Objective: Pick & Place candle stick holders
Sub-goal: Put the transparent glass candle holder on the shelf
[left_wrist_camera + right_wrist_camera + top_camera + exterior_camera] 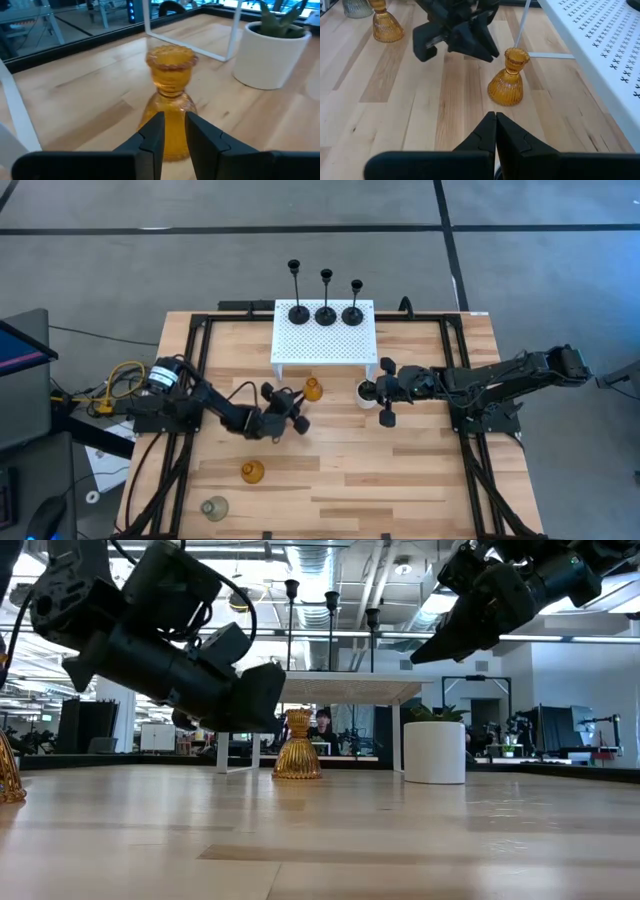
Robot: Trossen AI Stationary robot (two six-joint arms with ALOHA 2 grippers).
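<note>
An amber glass holder (313, 389) stands on its base on the table, just in front of the white stand (324, 345). It also shows in the left wrist view (170, 90) and the right wrist view (507, 80). My left gripper (174, 131) hovers close in front of it, with only a narrow gap between the fingers, and touches nothing. My right gripper (495, 117) is shut and empty, high above the white pot (434, 750). Three black thin-stemmed holders (325, 310) stand on top of the stand. A second amber holder (252, 471) and a pale grey one (214, 507) stand at the near left.
The white stand's thin legs (235, 30) rise just behind the amber holder. The white pot with a green plant (366, 393) stands to its right. Black frame rails (190, 380) run along the table's sides. Bare wood lies in the near middle and near right.
</note>
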